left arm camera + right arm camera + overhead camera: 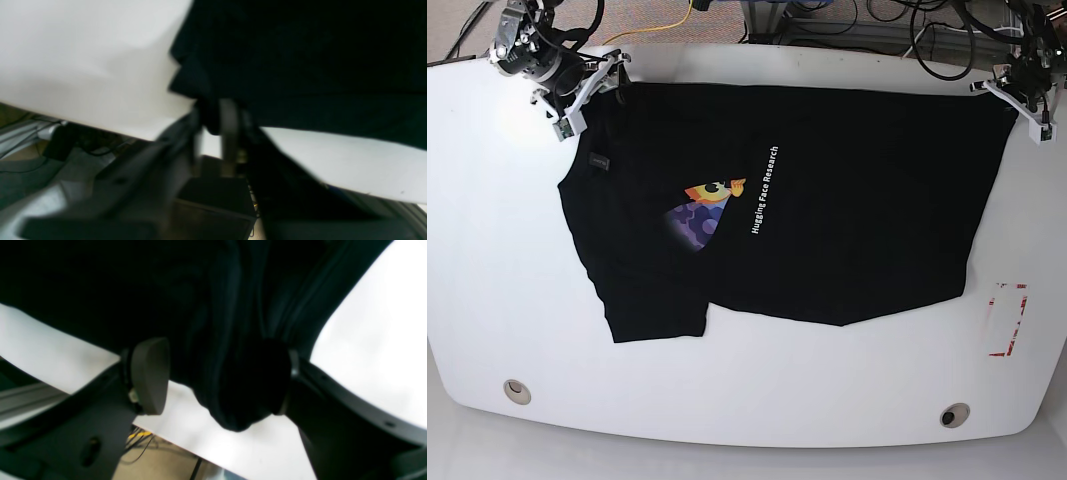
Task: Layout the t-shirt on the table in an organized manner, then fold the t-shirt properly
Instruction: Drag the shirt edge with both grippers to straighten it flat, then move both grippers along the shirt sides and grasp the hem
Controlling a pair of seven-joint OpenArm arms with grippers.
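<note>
The black t-shirt [827,200] lies spread on the white table [507,280], print side up, with one sleeve [652,300] pointing to the front. My right gripper [587,95] is at the shirt's far left corner. In the right wrist view [220,380] its jaws stand wide apart with a bunch of the shirt [200,290] hanging between them. My left gripper [1015,98] is at the shirt's far right corner. In the blurred left wrist view [213,120] its fingers are close together on the shirt's edge [300,50].
A red tape rectangle [1007,320] is at the right, near the shirt's hem. Two metal-ringed holes [517,390] [954,414] sit near the front edge. Cables [827,20] run behind the table's far edge.
</note>
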